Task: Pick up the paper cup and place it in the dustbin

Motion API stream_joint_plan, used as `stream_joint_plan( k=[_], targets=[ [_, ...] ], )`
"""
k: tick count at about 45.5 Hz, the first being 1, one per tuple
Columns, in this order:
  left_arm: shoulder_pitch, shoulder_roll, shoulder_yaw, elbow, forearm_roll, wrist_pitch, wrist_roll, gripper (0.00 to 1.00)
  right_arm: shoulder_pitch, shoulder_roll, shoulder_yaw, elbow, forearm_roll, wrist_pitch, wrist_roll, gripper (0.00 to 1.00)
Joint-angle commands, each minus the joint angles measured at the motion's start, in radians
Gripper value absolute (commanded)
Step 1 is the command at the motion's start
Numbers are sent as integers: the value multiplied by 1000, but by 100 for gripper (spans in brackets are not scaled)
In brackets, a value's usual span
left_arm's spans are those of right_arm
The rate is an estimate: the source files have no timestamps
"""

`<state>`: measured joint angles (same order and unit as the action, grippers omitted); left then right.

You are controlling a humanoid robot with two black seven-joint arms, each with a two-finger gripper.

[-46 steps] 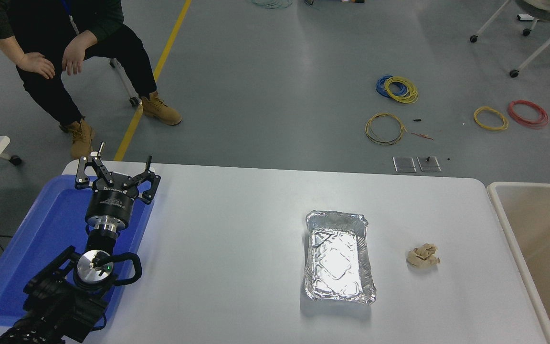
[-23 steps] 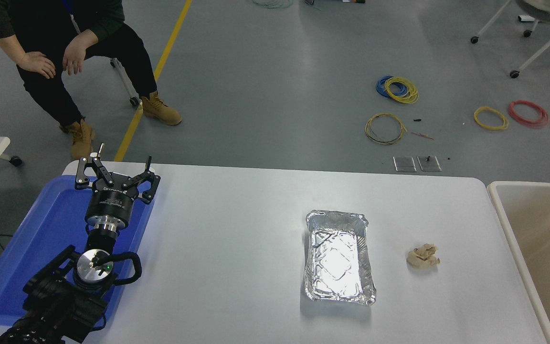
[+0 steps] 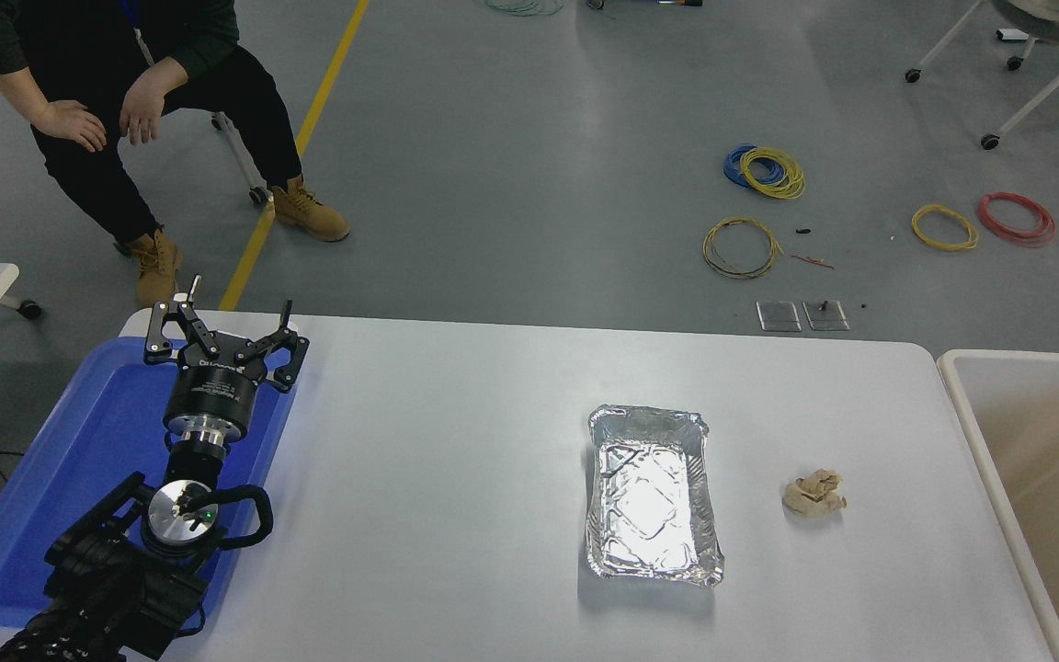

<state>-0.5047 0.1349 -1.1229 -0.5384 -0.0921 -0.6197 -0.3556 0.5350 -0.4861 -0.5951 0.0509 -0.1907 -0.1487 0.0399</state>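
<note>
The paper cup is out of view. The dustbin (image 3: 952, 368), a large bin with a white rounded rim and beige inside, stands off the table's right end. My left gripper (image 3: 224, 317) hangs open over the far end of a flat blue tray at the table's left, with nothing between its fingers. The right arm does not show in the head view.
A crinkled silver foil tray (image 3: 651, 495) lies right of the table's middle, and a crumpled tan paper wad (image 3: 814, 493) sits to its right. The blue tray (image 3: 79, 460) covers the left end. A person (image 3: 125, 101) sits beyond the far left corner.
</note>
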Motion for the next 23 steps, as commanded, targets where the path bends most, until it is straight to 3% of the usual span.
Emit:
stream_joint_plan(
  k=[1, 5, 10, 23],
  targets=[
    [0, 0, 0, 0, 0, 0, 0, 100, -32, 14, 9, 6, 2, -6, 0, 52],
    [0, 0, 0, 0, 0, 0, 0, 100, -36, 14, 8, 6, 2, -8, 0, 77],
    [0, 0, 0, 0, 0, 0, 0, 100, -36, 14, 8, 3, 2, -8, 2, 98],
    [0, 0, 0, 0, 0, 0, 0, 100, -12, 4, 5, 17, 2, -2, 2, 100]
  ],
)
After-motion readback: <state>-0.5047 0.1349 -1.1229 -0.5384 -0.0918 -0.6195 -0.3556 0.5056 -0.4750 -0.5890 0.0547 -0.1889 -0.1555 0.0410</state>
